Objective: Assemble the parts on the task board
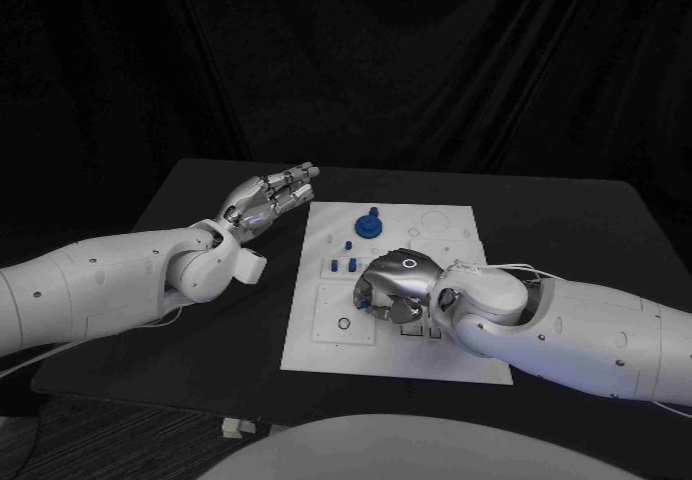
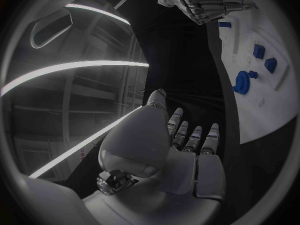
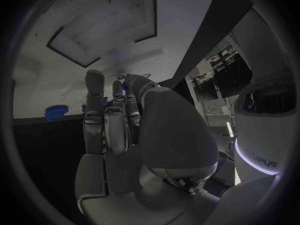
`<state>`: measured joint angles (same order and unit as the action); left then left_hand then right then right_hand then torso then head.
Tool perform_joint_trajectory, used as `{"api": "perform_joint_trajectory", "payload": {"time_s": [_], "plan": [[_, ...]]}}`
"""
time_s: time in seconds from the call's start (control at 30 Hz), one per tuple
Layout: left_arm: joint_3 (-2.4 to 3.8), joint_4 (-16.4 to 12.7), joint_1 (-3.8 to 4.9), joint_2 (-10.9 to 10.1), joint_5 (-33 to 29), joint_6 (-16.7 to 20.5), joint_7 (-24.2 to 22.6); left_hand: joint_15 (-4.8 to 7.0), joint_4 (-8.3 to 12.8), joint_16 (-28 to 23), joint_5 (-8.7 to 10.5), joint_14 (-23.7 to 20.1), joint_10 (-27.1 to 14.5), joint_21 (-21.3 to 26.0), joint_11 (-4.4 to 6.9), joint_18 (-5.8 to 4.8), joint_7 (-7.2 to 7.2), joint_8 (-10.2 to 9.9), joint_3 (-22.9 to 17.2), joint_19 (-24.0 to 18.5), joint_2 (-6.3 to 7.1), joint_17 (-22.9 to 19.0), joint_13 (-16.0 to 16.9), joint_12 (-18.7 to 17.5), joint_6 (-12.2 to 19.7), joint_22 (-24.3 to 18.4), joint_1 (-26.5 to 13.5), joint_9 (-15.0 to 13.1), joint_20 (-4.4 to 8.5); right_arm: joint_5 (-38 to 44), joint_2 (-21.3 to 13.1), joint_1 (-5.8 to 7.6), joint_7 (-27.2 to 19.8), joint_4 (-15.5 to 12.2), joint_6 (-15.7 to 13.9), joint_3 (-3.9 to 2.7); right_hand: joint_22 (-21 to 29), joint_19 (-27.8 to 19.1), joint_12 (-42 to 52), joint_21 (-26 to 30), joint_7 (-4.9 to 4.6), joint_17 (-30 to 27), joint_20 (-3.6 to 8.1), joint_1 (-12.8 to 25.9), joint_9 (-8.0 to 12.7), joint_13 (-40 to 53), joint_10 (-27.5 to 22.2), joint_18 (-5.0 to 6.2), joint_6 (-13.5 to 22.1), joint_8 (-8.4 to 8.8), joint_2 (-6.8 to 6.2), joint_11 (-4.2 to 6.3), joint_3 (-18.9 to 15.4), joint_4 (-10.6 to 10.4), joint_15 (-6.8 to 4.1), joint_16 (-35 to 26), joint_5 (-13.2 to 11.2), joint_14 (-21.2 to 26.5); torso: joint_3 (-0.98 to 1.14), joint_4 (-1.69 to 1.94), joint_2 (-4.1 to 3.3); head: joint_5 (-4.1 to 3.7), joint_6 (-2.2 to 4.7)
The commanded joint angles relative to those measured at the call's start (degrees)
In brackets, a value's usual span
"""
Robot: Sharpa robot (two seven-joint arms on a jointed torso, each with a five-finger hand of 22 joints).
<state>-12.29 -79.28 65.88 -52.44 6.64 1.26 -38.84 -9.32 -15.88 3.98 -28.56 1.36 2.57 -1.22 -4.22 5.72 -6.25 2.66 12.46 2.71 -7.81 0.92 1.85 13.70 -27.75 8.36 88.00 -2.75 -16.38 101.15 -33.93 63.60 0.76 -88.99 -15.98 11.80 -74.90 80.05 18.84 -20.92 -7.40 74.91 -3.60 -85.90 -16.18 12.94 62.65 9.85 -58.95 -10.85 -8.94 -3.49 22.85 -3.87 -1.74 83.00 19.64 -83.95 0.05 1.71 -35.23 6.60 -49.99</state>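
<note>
The white task board point(image 1: 325, 345) lies in the middle of the black table. A round blue part point(image 1: 369, 225) stands at its far end, with small blue parts point(image 1: 343, 265) nearer the middle. My right hand point(image 1: 392, 292) is low over the board's near middle, fingers pointing down at it. In the right wrist view a small blue part point(image 3: 125, 86) shows between that hand's thumb and fingertips point(image 3: 117, 91), pinched there. My left hand point(image 1: 271, 196) hovers open beside the board's far left corner, holding nothing. The left wrist view shows the left hand point(image 2: 187, 145), the round part point(image 2: 242, 82) and the board point(image 2: 278, 105).
The table's left edge point(image 1: 101, 300) runs under my left forearm. Bare black table top point(image 1: 555, 215) lies to the right of the board and beyond it. Small holes and slots mark the board's near left part point(image 1: 343, 325).
</note>
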Motion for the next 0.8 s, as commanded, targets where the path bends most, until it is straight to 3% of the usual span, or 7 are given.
{"api": "perform_joint_trajectory", "payload": {"time_s": [0.03, 0.53, 0.8], "plan": [[0.06, -0.04, -0.10, 0.12, -0.38, -0.56, -5.39, -0.36, 0.22, 0.26, -0.33, 0.00, -0.06, -0.12, -0.10, 0.05, 0.09, 0.26, -0.22, 0.01, 0.05, 0.06, 0.02, -0.17, -0.29, 0.11, 0.68, -0.04, -0.33, 0.43, -0.06, -0.16, 1.78, -0.06, 0.40, 0.00, -2.80, -0.21, 0.05, 0.24, -0.12, 7.99, -0.32, -0.60, -0.10, 0.05, 0.33, -0.71, 0.29, 0.36, 0.03, -0.09, 0.28, -0.06, 0.48, -0.08, 0.40, -3.99, 0.00, 0.00, 0.02, 0.14, -0.01], [0.06, 0.08, -0.13, 0.16, -0.38, -0.58, -5.16, -0.64, 0.31, 0.40, -0.43, 0.08, -0.10, -0.16, -0.05, 0.10, 0.13, 0.21, -0.35, 0.09, -0.11, 0.09, 0.02, -0.20, -0.08, 0.23, 0.89, -0.02, -0.36, 0.43, -0.36, -0.12, 2.37, -0.38, -2.66, -0.01, -2.82, -0.31, 0.04, 0.11, -0.16, 8.11, -0.36, -0.48, -0.26, 0.06, 0.28, -0.73, -0.07, 0.32, 0.32, -0.15, 0.63, 0.09, 0.54, 0.05, 0.44, -4.01, -0.01, 0.02, 0.01, 0.33, -0.01], [0.06, 0.11, -0.14, 0.15, -0.38, -0.62, -5.05, -0.78, 0.33, 0.50, -0.45, 0.13, -0.11, -0.19, -0.05, 0.13, 0.14, 0.20, -0.44, 0.16, -0.24, 0.10, 0.03, -0.16, 0.00, 0.34, 0.99, -0.01, -0.37, 0.45, -0.86, 1.46, 2.80, -2.09, -0.69, -0.01, -2.85, -0.39, 0.46, -0.43, 0.03, 8.18, -0.36, -0.01, -0.64, 0.30, 0.79, -0.70, -0.91, 0.15, 0.99, 0.05, 1.10, 0.27, 0.41, 0.12, 1.44, -4.03, -0.01, 0.03, 0.02, 0.61, -0.01]]}}
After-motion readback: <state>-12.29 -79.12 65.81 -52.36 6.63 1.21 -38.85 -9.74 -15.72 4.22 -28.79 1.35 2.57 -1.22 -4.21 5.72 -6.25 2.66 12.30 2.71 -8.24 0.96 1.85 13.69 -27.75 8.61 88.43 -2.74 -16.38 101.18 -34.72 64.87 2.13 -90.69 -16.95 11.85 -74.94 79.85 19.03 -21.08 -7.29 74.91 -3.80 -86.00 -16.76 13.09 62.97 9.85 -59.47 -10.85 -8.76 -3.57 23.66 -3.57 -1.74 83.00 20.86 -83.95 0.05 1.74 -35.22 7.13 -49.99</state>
